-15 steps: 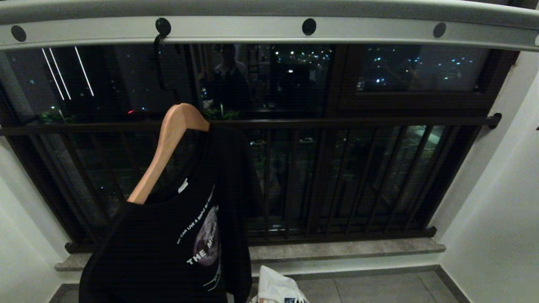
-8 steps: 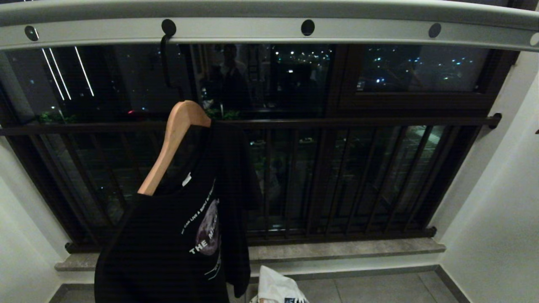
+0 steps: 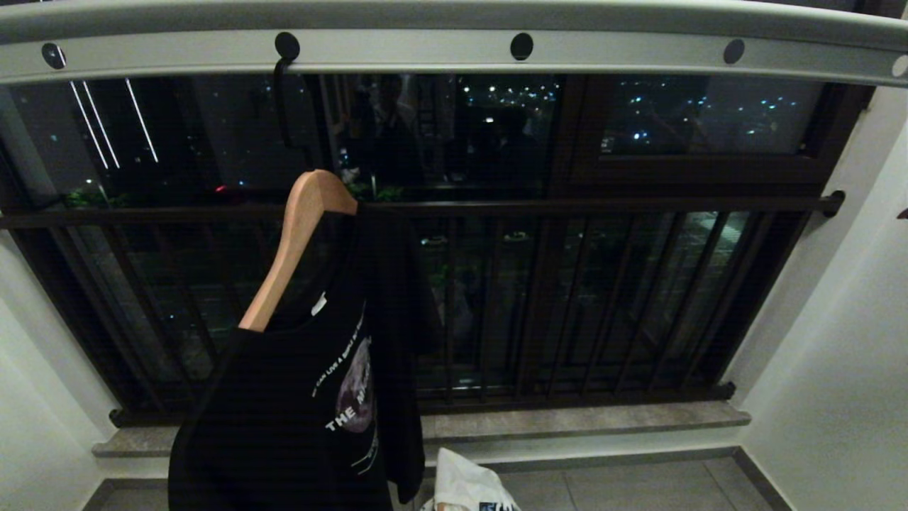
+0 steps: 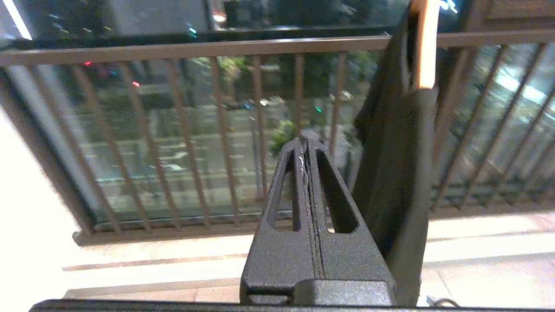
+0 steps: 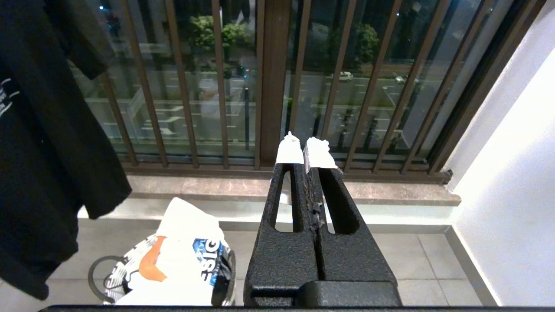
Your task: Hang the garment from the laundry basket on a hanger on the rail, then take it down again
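The black T-shirt (image 3: 312, 404) on its wooden hanger (image 3: 294, 241) is swinging to my right beneath the rail (image 3: 454, 53): the bare hanger arm is now hanging steeper, its lower tip higher and further right than a second ago. The hanger's black hook (image 3: 284, 92) is sitting slightly further right too, and the shirt's printed chest is showing narrower, turning more edge-on to me.

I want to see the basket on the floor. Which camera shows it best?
The right wrist view: the basket shows its patterned side, a black loop handle and white cloth inside. The head view catches only its white top at the bottom edge. The left wrist view shows just a sliver of it at the bottom edge.
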